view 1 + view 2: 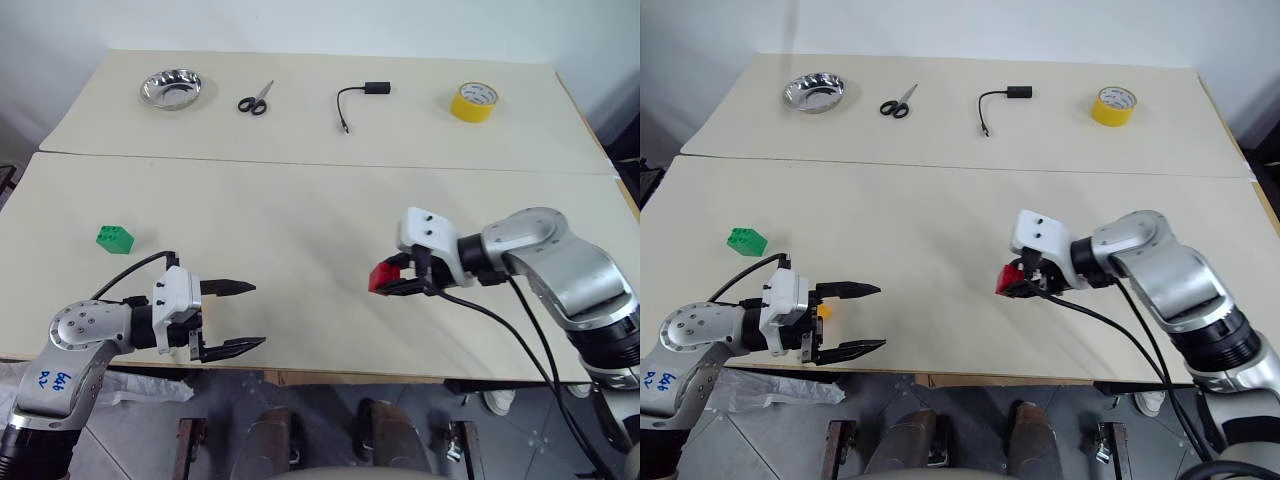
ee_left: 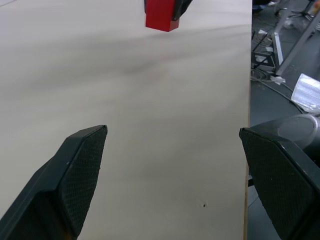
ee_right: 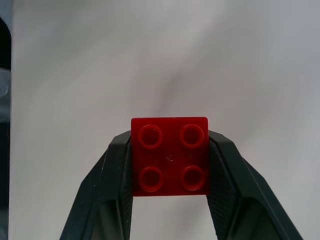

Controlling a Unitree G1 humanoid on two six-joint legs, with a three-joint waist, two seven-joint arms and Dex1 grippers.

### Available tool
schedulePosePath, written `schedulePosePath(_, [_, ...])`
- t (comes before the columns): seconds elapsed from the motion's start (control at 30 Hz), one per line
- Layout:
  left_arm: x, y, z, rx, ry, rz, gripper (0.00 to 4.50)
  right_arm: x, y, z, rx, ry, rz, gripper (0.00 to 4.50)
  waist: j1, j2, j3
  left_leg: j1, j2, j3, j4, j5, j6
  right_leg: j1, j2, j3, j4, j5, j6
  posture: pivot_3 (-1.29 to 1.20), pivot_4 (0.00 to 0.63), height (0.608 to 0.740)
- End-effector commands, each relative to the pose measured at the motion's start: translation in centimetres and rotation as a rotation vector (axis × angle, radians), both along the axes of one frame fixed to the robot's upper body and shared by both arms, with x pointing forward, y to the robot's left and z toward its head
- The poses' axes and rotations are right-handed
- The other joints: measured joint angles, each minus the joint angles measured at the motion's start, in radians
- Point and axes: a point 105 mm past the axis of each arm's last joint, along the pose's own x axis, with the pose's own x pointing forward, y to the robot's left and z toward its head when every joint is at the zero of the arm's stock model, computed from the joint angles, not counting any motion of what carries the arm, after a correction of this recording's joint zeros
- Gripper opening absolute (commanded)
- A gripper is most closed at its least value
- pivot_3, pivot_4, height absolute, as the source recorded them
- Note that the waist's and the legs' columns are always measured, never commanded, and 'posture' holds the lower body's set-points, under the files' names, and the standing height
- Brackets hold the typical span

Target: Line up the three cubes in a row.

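1. The table carries the task; a steel bowl, scissors, a cable and a yellow tape roll sit along its twelve o'clock edge, well apart from the work.
2. The right gripper, at four o'clock, is clamped on the red cube, studs facing the wrist camera, above the surface.
3. The left gripper, at seven o'clock, has its fingers spread wide and holds nothing.
4. The green cube rests at nine o'clock.
5. The yellow-orange cube peeks out beside the left gripper.
6. My advice: lower the red cube flat, in line with the other two, before releasing.
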Motion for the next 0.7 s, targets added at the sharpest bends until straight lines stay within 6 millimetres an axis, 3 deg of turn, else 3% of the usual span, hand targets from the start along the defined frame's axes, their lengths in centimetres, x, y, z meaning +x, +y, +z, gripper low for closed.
schedulePosePath(0.03, [0.1, -0.1, 0.3, -0.002, -0.035, 0.003, 4.50, -0.2, 1.7, 0.6, -0.003, -0.044, 0.022, 1.50, 0.000, 0.000, 0.000, 0.000, 0.000, 0.000, 0.000, 0.000, 0.000, 0.000, 0.000, 0.000, 0.000, 0.000, 0.000, 0.00, 0.150, 0.740])
schedulePosePath(0.3, [0.4, -0.1, 0.6, -0.001, -0.051, 0.019, 4.50, -0.4, 3.2, -0.8, -0.064, -0.095, 0.091, 1.50, -0.001, 0.000, 0.000, 0.000, -0.001, 0.001, 0.000, 0.000, 0.000, 0.000, 0.000, 0.000, 0.000, 0.000, 0.000, 0.00, 0.150, 0.740])
schedulePosePath(0.7, [0.2, 0.1, 0.7, 0.006, -0.055, 0.033, 4.50, 0.5, 3.6, -1.7, -0.135, -0.164, 0.166, 1.50, -0.002, 0.000, 0.000, 0.000, 0.000, 0.002, 0.000, 0.000, 0.000, -0.001, 0.000, 0.000, 0.000, 0.000, 0.000, 0.00, 0.150, 0.740])
